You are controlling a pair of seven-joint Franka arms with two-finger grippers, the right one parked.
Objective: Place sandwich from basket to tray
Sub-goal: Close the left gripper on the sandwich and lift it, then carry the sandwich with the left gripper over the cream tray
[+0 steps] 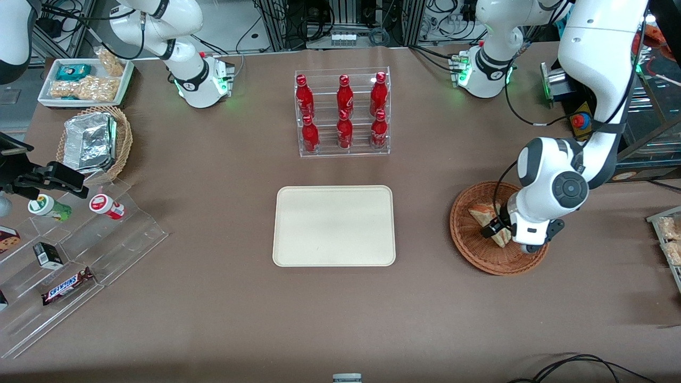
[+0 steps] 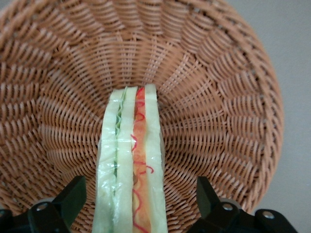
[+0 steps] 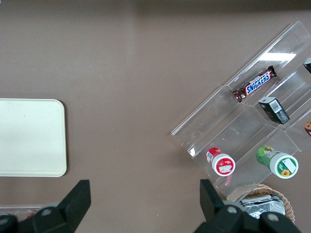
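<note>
Wicker basket (image 1: 479, 250) has the sandwich (image 2: 131, 170) in it, between the spread fingers of the end effector (image 2: 138, 201); not gripped. Grasp, lift, carry to tray (image 1: 333, 225) all pending

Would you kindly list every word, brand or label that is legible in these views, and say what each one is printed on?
"SNICKERS": on the brown chocolate bar lying on the clear acrylic step stand.
Red bottles in the clear rack: white script, too small to read.
Red-lidded cup, green-lidded cup, small black box: labels unreadable.
The gripper, open around the triangular sandwich in the reddish-brown wicker basket, carries no text.
</note>
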